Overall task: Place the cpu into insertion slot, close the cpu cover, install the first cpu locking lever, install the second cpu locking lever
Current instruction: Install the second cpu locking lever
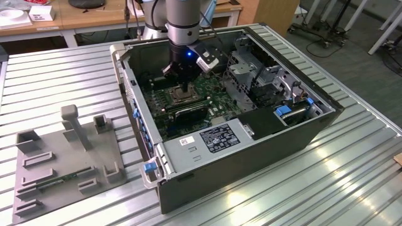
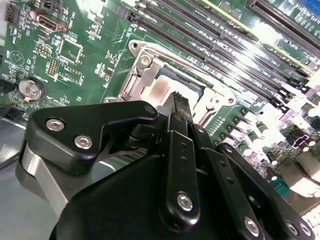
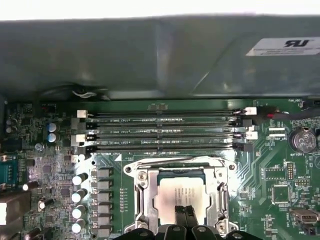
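Observation:
The cpu [image 3: 180, 192], a dull silver square, lies flat in the insertion slot [image 1: 182, 97] on the green board inside the open computer case. The cpu cover [image 3: 220, 192], a thin silver frame, lies flat around it. My gripper [image 3: 185, 212] hangs straight over the socket, its two narrow black fingers pressed together with nothing between them. The tips sit at the cpu's top near one edge; I cannot tell whether they touch it. In the second wrist view the gripper [image 2: 177, 100] hides part of the cpu [image 2: 162, 90] and the cover [image 2: 142, 70]. I cannot pick out the locking levers among the socket's metal parts.
Long black memory slots [image 3: 165, 132] run beside the socket, with the case wall [image 3: 150, 55] beyond them. A row of capacitors [image 3: 80, 195] and a coin battery [image 3: 302, 140] flank it. In the exterior view a drive cage [image 1: 251, 75] fills the case's right, and a grey fixture plate [image 1: 63, 160] lies on the table.

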Tool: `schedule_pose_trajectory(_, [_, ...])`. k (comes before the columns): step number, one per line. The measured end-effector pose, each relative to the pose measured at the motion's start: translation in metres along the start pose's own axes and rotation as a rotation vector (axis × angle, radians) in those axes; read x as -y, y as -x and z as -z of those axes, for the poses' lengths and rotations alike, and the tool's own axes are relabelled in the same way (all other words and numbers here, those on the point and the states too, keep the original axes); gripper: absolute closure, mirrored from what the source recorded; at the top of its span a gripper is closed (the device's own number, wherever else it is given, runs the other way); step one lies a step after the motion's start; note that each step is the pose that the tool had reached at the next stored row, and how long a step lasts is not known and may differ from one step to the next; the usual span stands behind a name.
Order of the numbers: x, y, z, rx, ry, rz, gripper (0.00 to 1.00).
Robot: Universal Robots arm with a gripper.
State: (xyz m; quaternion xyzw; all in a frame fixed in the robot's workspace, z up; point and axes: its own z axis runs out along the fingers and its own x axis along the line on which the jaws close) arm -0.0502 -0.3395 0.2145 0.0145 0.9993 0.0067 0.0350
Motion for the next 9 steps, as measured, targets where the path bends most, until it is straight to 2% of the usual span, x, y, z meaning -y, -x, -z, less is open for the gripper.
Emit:
schedule_pose_trajectory(2, [-0.002, 0.0, 0.0, -0.0001, 0.0, 0.0, 0.89])
schedule_pose_trajectory(9, [-0.0029, -0.0001, 0.0, -0.0001, 0.0, 0.0, 0.89])
